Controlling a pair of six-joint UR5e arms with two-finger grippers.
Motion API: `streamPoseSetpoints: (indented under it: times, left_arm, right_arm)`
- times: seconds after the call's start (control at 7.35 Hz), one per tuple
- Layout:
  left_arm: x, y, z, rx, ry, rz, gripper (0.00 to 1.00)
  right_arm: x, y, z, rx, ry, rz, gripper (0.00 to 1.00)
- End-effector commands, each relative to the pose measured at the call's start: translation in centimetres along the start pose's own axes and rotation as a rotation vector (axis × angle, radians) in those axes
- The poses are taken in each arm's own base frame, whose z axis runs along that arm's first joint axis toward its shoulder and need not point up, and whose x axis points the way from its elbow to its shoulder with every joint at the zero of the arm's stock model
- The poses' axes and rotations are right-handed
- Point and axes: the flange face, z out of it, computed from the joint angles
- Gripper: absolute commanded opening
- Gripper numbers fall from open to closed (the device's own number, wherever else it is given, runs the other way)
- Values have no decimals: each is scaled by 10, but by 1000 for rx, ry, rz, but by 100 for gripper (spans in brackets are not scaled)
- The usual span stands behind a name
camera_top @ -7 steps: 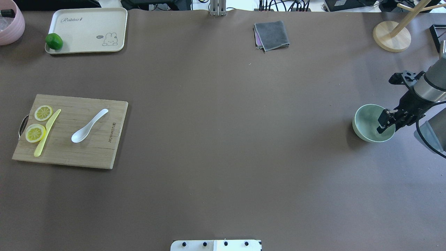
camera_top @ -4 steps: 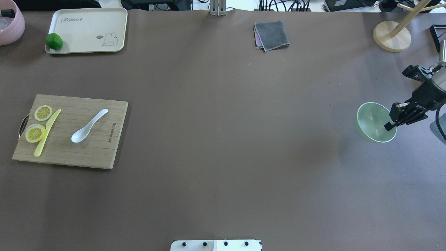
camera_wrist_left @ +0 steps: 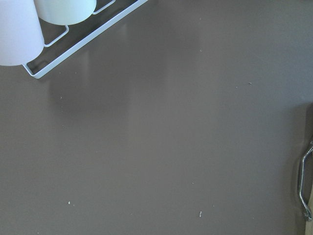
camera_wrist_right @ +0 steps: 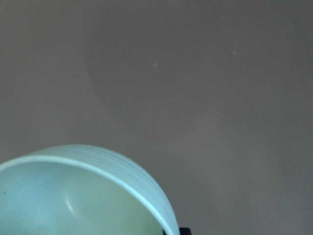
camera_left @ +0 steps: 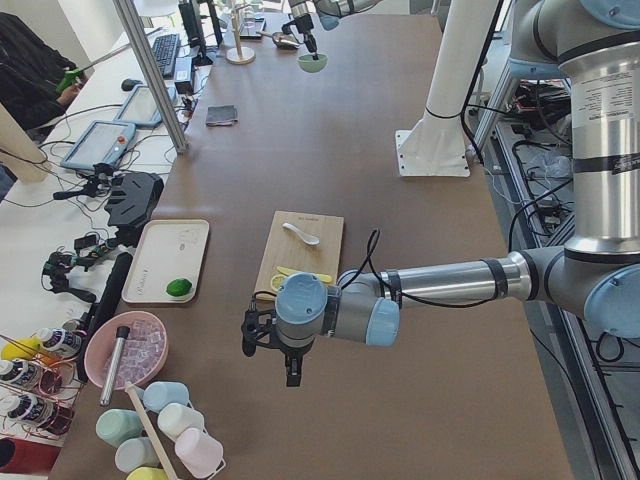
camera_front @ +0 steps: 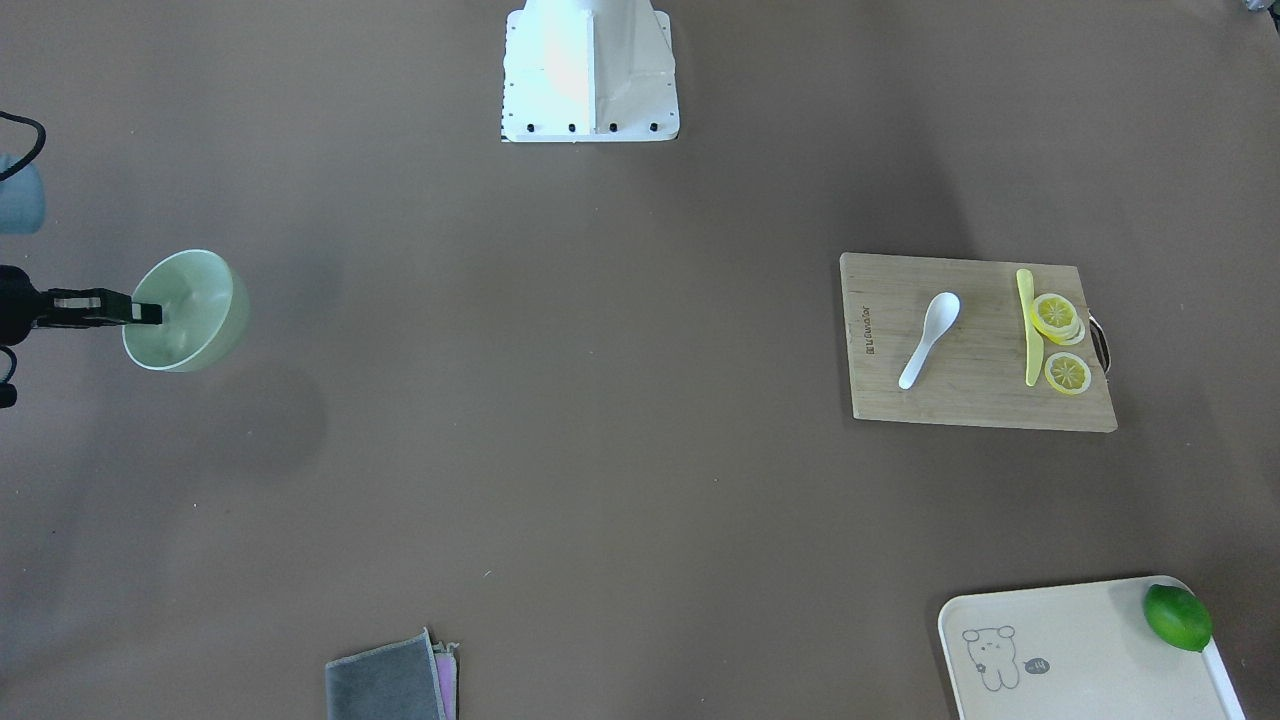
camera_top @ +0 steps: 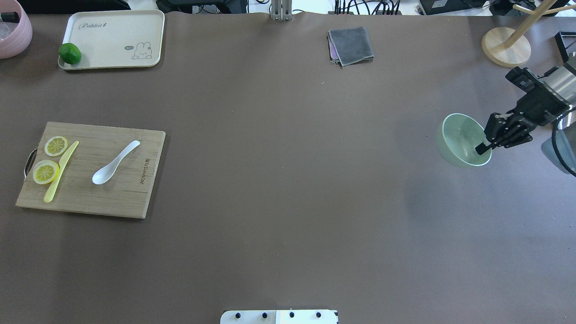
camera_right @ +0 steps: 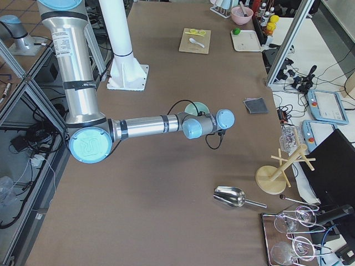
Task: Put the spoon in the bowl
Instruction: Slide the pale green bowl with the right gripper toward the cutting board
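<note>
r gripper (camera_top: pixel 482 148) is clamped on the near-side rim of the bowl (camera_top: pixel 459 139), one finger inside and one outside. the bowl is tilted and held off the table (camera_top: pixel 288 180), w/ its shadow lying apart from it in the front view, close to the table's right edge. spoon (camera_top: pixel 114 163) lies scoop-up on the cutting board (camera_top: pixel 112 198) near the left edge, well apart from the bowl. a wide stretch of brown table top runs btwn board and bowl. l gripper (camera_left: pixel 291 375) hangs over the table's left end beyond the board's handle side; it shows only in the side view, so can't tell if its jaws are apart or closed. along the far edge: tray (camera_top: pixel 112 40) w/ a lime (camera_top: pixel 69 53) on its corner, folded grey cloth (camera_top: pixel 351 45), round wooden stand base (camera_top: pixel 506 47), and a pink bowl (camera_top: pixel 13 31) cut off at the left corner. counts: 1 spoon, 1 green bowl, 1 board, 1 yellow knife (camera_top: pixel 60 172) and 2 lemon slices (camera_top: pixel 56 145) beside the knife in the overhead view.
</note>
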Motion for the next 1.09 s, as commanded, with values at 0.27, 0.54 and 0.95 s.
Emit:
streamPoseSetpoints:
  times: [0.27, 0.54, 0.95]
  left_arm:
    - [35, -9, 10, -15, 102, 84, 98]
    - [75, -12, 32, -10, 117, 209, 98]
    - [126, -24, 46, -11, 158, 115, 98]
  right_arm:
    - [-169, -23, 80, 0, 115, -28, 0]
    - [-221, -17, 108, 20, 133, -23, 0]
    - [-273, 8, 174, 160, 91, 78, 0]
